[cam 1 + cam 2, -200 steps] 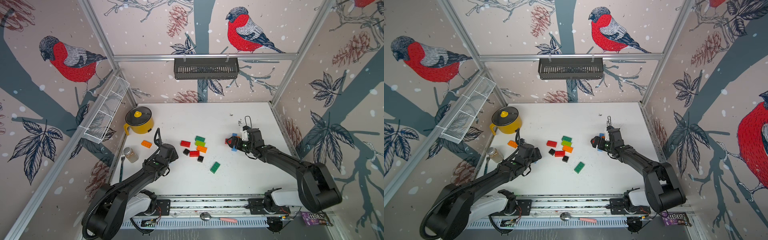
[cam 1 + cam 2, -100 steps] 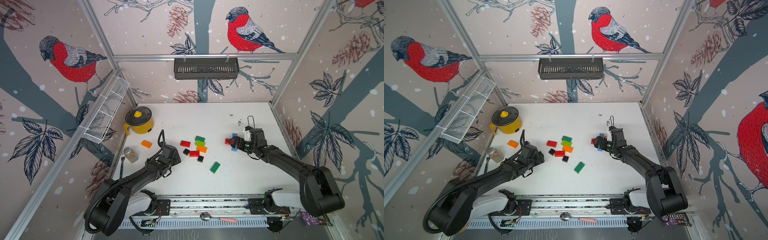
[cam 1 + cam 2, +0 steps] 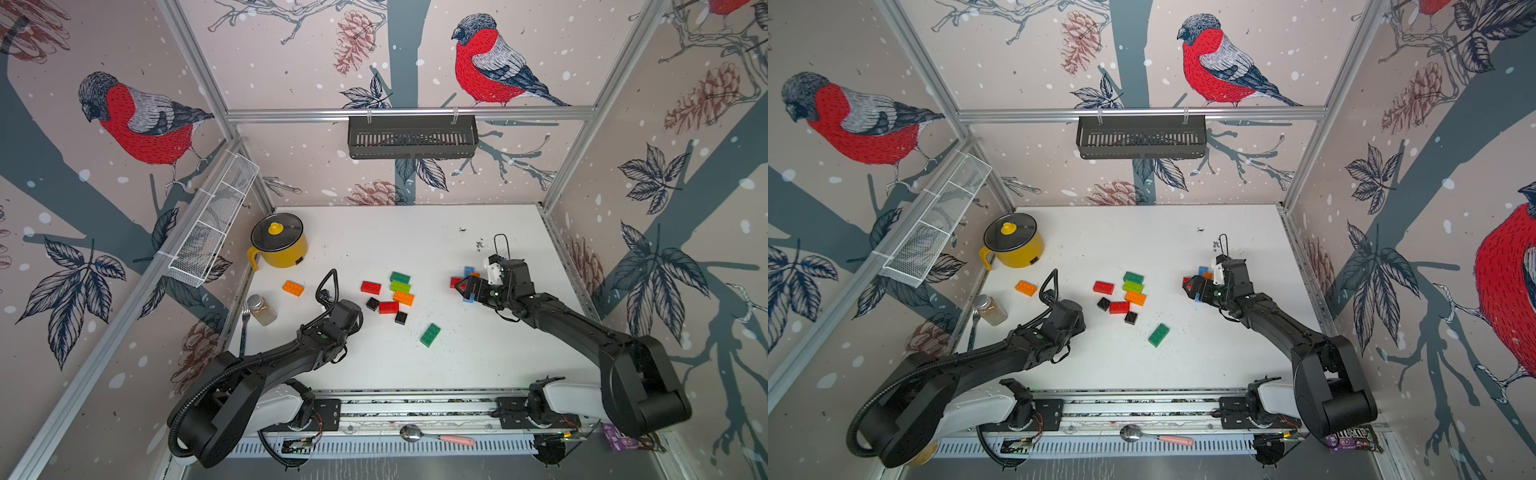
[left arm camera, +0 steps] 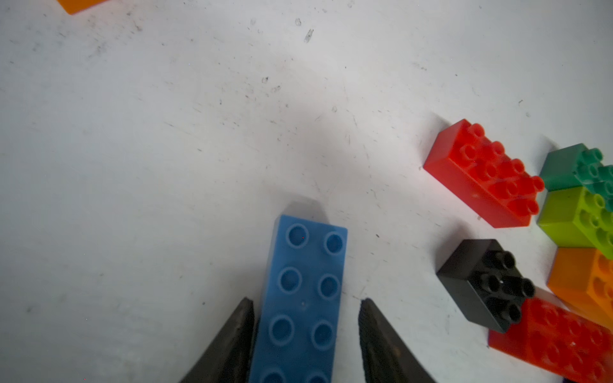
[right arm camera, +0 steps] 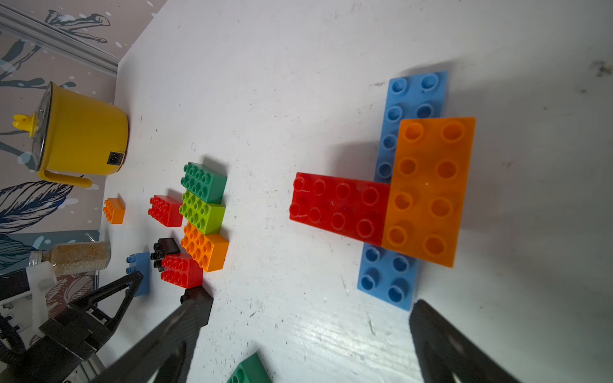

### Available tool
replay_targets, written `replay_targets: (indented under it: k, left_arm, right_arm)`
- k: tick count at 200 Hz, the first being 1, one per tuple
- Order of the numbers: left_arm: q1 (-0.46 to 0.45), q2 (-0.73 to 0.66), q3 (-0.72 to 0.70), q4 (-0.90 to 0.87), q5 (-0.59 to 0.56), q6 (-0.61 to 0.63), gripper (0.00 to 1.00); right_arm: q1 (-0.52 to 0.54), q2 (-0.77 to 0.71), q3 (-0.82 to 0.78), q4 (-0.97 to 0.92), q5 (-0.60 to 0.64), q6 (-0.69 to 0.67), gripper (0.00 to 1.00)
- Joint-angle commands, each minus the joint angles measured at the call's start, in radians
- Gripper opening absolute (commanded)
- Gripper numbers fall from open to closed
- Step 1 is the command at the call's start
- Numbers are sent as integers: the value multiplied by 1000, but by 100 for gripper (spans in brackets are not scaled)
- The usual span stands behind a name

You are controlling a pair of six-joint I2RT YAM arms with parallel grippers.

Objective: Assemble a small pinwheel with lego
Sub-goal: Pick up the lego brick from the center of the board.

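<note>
Top views: the right gripper (image 3: 466, 289) hangs over the part-built pinwheel (image 3: 468, 271) on the right side of the white table (image 3: 415, 241). Its fingers are spread wide with nothing between them. In both top views the left gripper's tips are hidden under its own wrist, just left of the loose bricks (image 3: 403, 298) scattered mid-table. A lone orange brick (image 3: 1025, 288) lies apart from them, near the yellow pot (image 3: 1014, 246).

Left wrist view: the left gripper (image 4: 305, 303) straddles a long blue plate (image 4: 303, 265) lying flat on the table. One finger (image 4: 232, 341) sits against the plate's edge. The other finger (image 4: 381, 341) stands off with a sliver of table showing, so the jaws are apart and not clamped. A red brick (image 4: 481, 172) and a black brick (image 4: 481, 282) lie just beside.

Right wrist view: the right gripper's fingers (image 5: 172, 335) are far apart and empty, flanking bare table just short of the pinwheel's blue base plate (image 5: 388, 282). On that base lies an orange plate (image 5: 428, 189), and a red plate (image 5: 335, 209) meets its long side at a right angle. Farther off, the long blue plate's end pokes past the left gripper's fingertip.
</note>
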Motion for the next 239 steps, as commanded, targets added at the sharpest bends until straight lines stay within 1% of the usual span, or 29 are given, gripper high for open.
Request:
replay_targets:
  k: [1,42,74,109,150,173,239]
  left_arm:
    - [-34,12,-13,-122,-31,-75,53]
    - [-74,42,3,-152,-64,-110,49]
    - [-83,81,31,-181,-78,-132,41]
    - [-93,106,36,-170,-80,-139,38]
    - [-126,144,57,-197,-113,-169,38]
    - [-130,174,68,-205,-113,-186,41]
    - [-163,182,72,-238,-134,-227,39]
  right_arm:
    - [4,-15,-11,19,-25,-16,99]
    - [4,-37,-34,19,-46,-16,99]
    - [2,-88,-50,15,-50,-15,99]
    - [-1,-113,-60,8,-54,-21,99]
    - [-3,-107,-59,17,-63,-18,99]
    - [-5,-101,-56,21,-71,-15,99]
    - [-7,-105,-61,22,-76,-16,99]
